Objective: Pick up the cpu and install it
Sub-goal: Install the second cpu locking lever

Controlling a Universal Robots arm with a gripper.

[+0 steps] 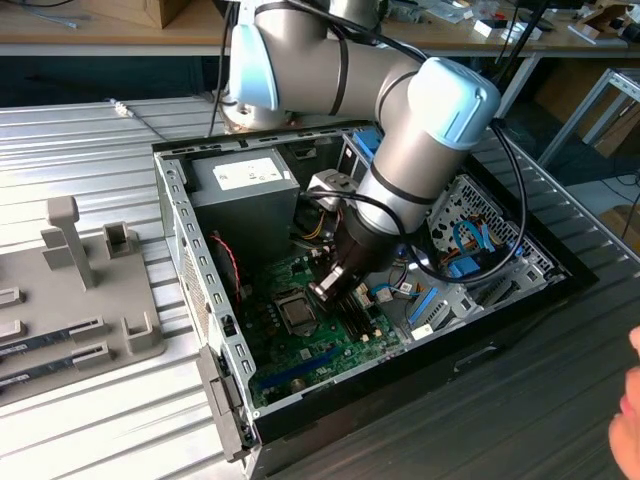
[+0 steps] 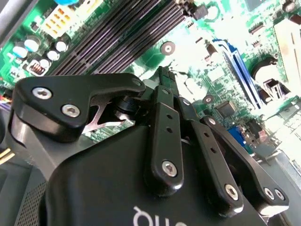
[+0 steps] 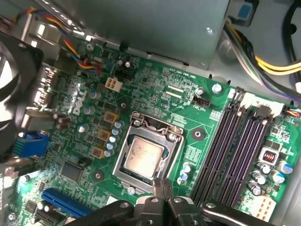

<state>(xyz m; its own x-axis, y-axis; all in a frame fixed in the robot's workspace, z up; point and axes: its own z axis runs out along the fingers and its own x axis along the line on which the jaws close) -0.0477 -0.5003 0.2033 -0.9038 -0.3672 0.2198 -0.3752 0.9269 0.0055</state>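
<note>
The cpu (image 3: pixel 143 157), a flat square chip with a silver-grey lid, lies inside the metal socket frame (image 3: pixel 146 127) on the green motherboard (image 3: pixel 84 141). In the exterior view the cpu (image 1: pixel 297 313) sits in that socket near the middle of the open computer case. My gripper (image 3: pixel 162 186) hovers just beside the socket's edge, its two black fingers pressed together and holding nothing. In the exterior view my gripper (image 1: pixel 322 292) hangs a little above the board, right next to the socket. In the second wrist view the fingers (image 2: pixel 164 92) point down at the board.
The grey case wall (image 1: pixel 190 250) surrounds the board. A grey power-supply box (image 1: pixel 245 195) stands behind it, and black memory slots (image 3: pixel 235 150) run beside the socket. A grey fixture (image 1: pixel 80 300) with memory sticks (image 1: pixel 50 335) lies on the exterior view's left. A hand (image 1: pixel 630 420) shows at the right edge.
</note>
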